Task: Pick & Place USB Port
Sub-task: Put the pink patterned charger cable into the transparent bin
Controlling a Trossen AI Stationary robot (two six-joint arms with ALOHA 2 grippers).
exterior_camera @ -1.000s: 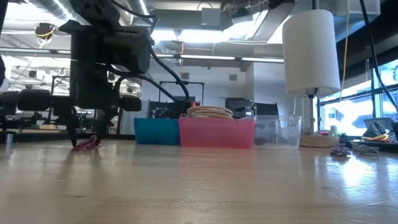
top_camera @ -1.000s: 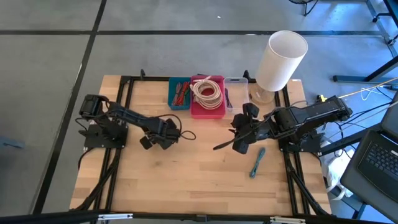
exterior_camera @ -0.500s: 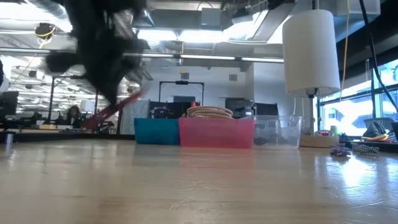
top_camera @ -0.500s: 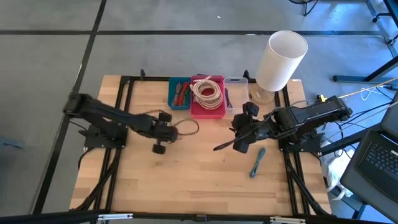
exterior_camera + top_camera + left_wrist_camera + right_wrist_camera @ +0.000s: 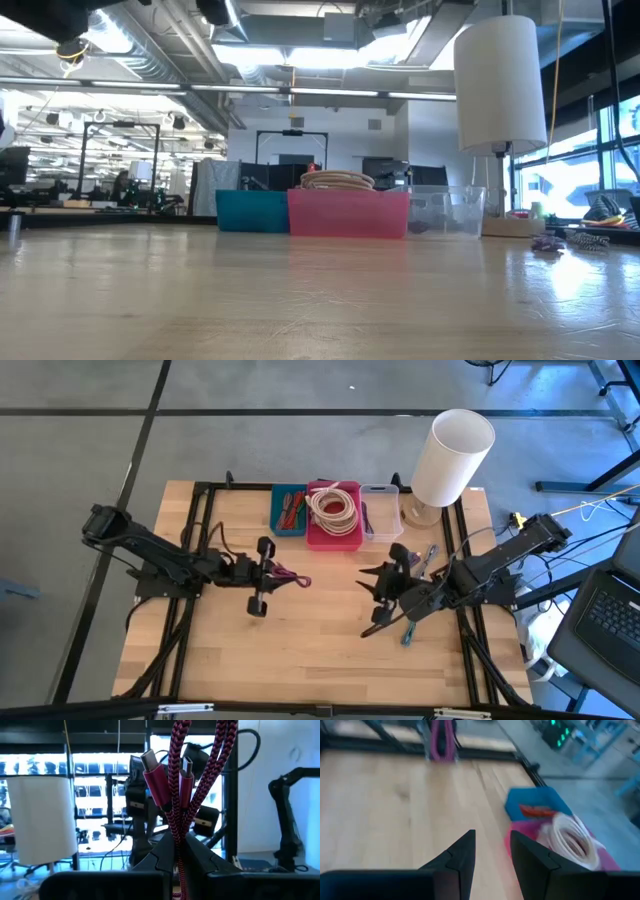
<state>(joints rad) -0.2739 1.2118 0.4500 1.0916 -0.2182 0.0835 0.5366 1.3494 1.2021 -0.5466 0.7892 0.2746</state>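
Note:
A red-and-black braided USB cable (image 5: 180, 795), bunched into several strands with two metal plugs (image 5: 150, 762) at its free end, is held by my left gripper (image 5: 177, 842). In the high view this gripper (image 5: 278, 575) hangs over the table's left middle, and the cable (image 5: 293, 579) sticks out toward the right. My right gripper (image 5: 370, 600) hovers over the right middle, pointing left. Its fingers (image 5: 492, 842) are open with nothing between them. My left gripper pinches the bunched strands of the cable (image 5: 178, 832) between its two fingers, several strands together. The fingers lie about level and point toward the table's right. The cable is lifted clear of the table; its loops and plugs stick out past the fingertips.
A blue bin (image 5: 289, 510), a pink bin (image 5: 334, 515) holding a coiled white cable, and a clear bin (image 5: 380, 512) stand in a row at the far edge. A tall white cylinder (image 5: 452, 455) stands at the far right. A teal cable (image 5: 412, 625) lies near the right arm.
My left gripper has taken hold of the braided cable where it lay on the table, risen, and tipped from pointing down to about level. The cable is now lifted clear. My right gripper has moved toward the table's near edge and turned a little.

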